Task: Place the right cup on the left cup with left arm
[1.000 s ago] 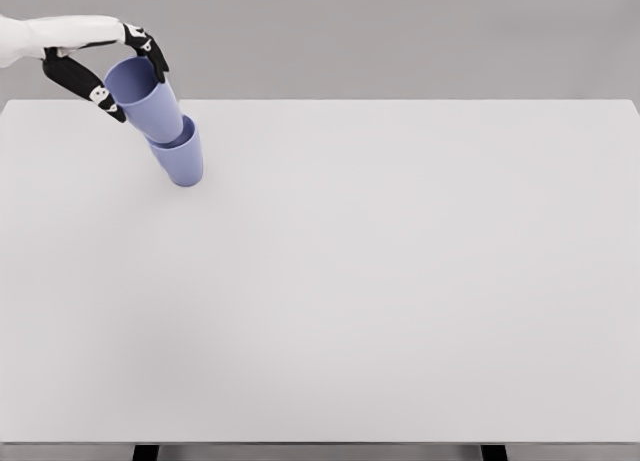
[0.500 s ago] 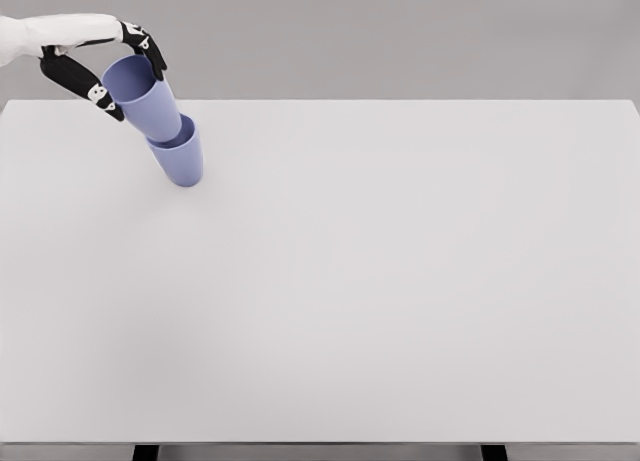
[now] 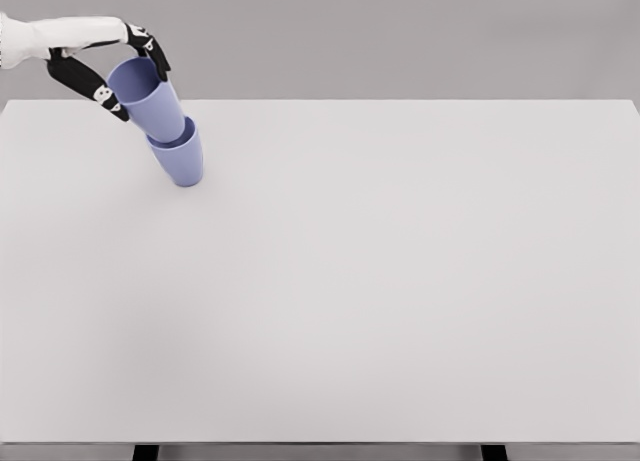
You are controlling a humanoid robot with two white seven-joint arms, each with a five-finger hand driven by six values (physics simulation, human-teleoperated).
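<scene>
At upper left, the tilted upper blue plastic cup (image 3: 146, 99) is clamped by the left hand (image 3: 100, 66), just above the lower blue cup (image 3: 179, 153); release could topple both.

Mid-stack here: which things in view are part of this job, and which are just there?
Part of the job:
- upper cup, held over the lower one
- lower cup, standing on the table
- left hand, fingers at the upper cup's rim

Just there:
- white table; nothing else lies on it
</scene>
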